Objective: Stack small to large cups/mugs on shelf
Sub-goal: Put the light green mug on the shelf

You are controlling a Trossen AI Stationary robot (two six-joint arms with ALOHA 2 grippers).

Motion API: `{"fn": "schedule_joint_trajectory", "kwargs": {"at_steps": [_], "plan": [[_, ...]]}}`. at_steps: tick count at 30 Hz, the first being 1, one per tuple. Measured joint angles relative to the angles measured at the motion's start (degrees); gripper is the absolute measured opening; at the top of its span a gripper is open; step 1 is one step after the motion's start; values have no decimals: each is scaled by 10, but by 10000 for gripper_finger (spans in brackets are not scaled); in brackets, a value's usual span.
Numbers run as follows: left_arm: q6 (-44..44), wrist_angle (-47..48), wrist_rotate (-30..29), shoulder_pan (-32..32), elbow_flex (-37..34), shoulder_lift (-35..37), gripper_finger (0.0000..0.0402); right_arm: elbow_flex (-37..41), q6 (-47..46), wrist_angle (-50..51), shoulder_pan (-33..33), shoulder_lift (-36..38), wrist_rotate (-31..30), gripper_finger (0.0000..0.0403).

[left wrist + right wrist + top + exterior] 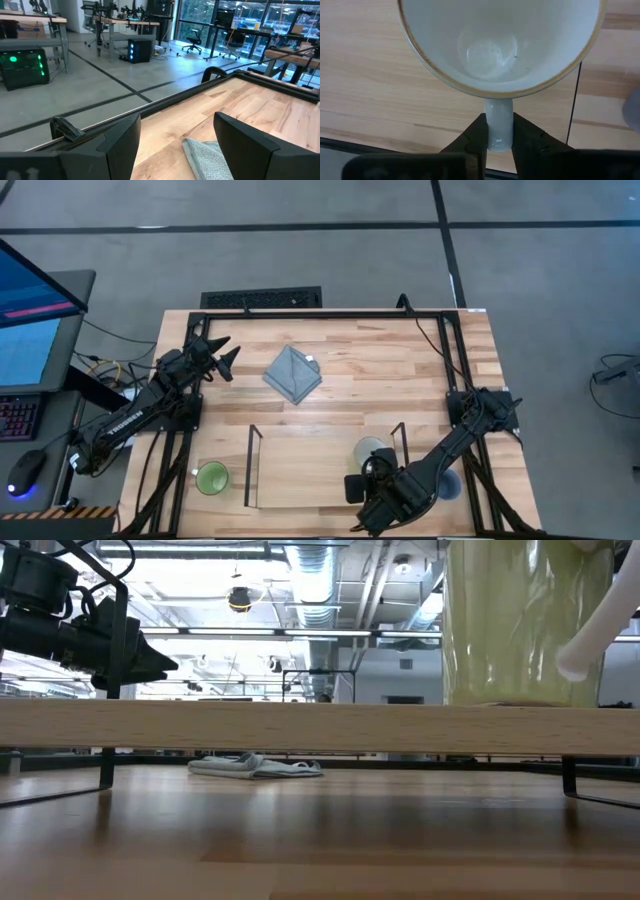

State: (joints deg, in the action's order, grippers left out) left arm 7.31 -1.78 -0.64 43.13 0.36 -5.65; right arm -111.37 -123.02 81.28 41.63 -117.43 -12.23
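Observation:
The cream-white mug (371, 449) stands upright near the right end of the light-wood shelf (300, 470). It also shows in the low view (515, 620) and the right wrist view (495, 45). My right gripper (368, 477) is shut on its handle. The green mug (211, 478) stands on the table left of the shelf. The blue-grey mug (451, 484) stands to the shelf's right, partly hidden by my right arm. My left gripper (222, 358) is open and empty at the far left, beside the grey cloth (293, 374). My right gripper pinches the cream-white mug's handle (498, 127) between its two fingers (476, 136), one on each side of the handle. The fingers come from above, pointing down, on the mug's near side. The mug is upright, its base on the shelf board (320, 726).
The grey folded cloth (207, 160) lies on the table beyond the shelf, toward the far edge. The shelf's black wire ends (252, 465) rise at both sides of the board. A black frame runs along the table's edges (330, 313).

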Motion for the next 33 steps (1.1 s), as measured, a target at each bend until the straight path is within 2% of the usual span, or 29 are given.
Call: {"fn": "schedule_joint_trajectory", "kwargs": {"at_steps": [17,26,33], "plan": [[0,0,0,0,0,0,243,0,-16,14,0,0,9,87],[0,0,0,0,0,0,243,0,-30,31,0,0,34,78],[0,0,0,0,0,0,243,0,-27,18,0,0,32,88]]}}
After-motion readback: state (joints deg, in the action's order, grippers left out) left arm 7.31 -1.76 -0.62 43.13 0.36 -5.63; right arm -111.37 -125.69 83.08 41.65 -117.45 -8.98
